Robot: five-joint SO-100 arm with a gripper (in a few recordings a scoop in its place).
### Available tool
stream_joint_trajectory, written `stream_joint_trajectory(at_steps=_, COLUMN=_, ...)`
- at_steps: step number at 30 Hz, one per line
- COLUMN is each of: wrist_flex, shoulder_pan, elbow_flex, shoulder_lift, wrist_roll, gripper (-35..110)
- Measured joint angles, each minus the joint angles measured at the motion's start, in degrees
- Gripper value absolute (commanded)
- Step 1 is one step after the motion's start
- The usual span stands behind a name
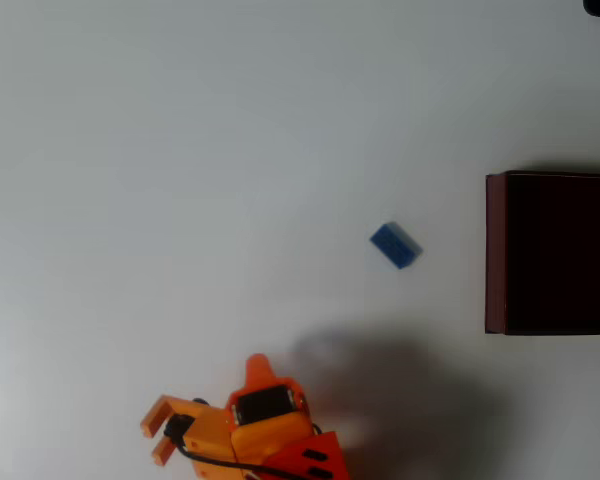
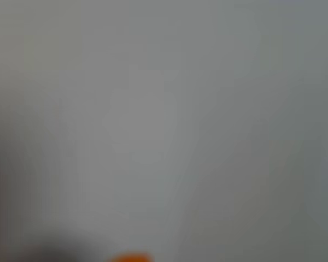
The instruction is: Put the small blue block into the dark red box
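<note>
The small blue block (image 1: 395,245) lies free on the white bench (image 1: 180,150), at about 9 o'clock of the dark red box (image 1: 496,255). The orange pincer (image 1: 154,432), parked at 7 o'clock of the block, is shut and grasps nothing, so the approach is not yet made.

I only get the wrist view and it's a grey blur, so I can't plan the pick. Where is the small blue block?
Observer: In the overhead view the small blue block lies alone on the white table, right of centre, turned at an angle.
Operator: And the dark red box?
Observer: The dark red box sits at the right edge of that view, apart from the block, with bare table between them.
Operator: Where is my gripper?
Observer: The gripper is near the bottom edge, left of the block, fingers pointing left and shut with nothing between them.
</note>
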Motion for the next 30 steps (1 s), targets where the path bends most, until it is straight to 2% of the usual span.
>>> stream_joint_trajectory(at_steps=21, wrist_flex=0.00, shoulder_pan=1.05, elbow_flex=0.00, shoulder_lift=0.00, wrist_roll=0.53, gripper=2)
stream_joint_trajectory(at_steps=30, wrist_flex=-1.05, shoulder_pan=4.13, elbow_flex=0.00, shoulder_lift=-0.09, wrist_roll=14.50, gripper=17)
